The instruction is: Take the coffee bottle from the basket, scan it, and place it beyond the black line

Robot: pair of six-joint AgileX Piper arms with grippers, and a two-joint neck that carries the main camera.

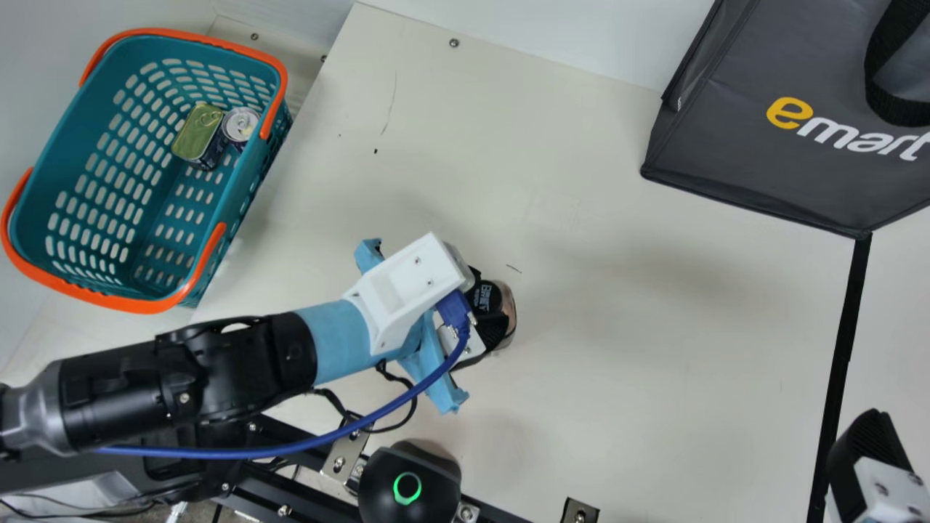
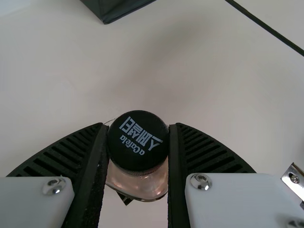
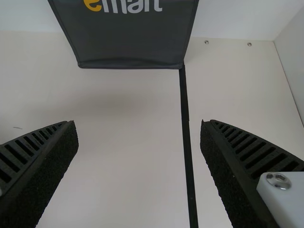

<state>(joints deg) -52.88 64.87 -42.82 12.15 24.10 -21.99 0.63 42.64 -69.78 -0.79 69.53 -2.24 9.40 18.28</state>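
Between the basket point(image 1: 145, 309) and the black line point(image 1: 843, 356), the coffee bottle point(image 1: 508, 312) is waiting for its scan in the left gripper point(image 2: 138, 130), and the likeliest trouble is a turn or a slip. The hold is sitting high, so the weight is probably hanging beneath it; a quick swing toward the scanner point(image 1: 407, 485) could be setting the smooth body pivoting, or knocking its lower end against that dome. The barcode could be facing the wrong way too – the cap's print is pointing up at the cameras, but that is saying nothing of the side code – and the scan would then be failing until the wrist turns. Later, the right gripper point(image 3: 138, 124) could be getting in the way, since its spread fingers are standing astride the black line in its own wrist view, holding nothing.

As for the fit, the left jaws are pinching the bottle at its black cap point(image 2: 137, 140), one ribbed finger pressing on each side, with the cap lying near the fingertips and the pinkish body showing below. The bottle is looking roughly upright; whether its base is touching the table point(image 1: 654, 363) is impossible to tell. It is on the near side of the line – still to be crossed.
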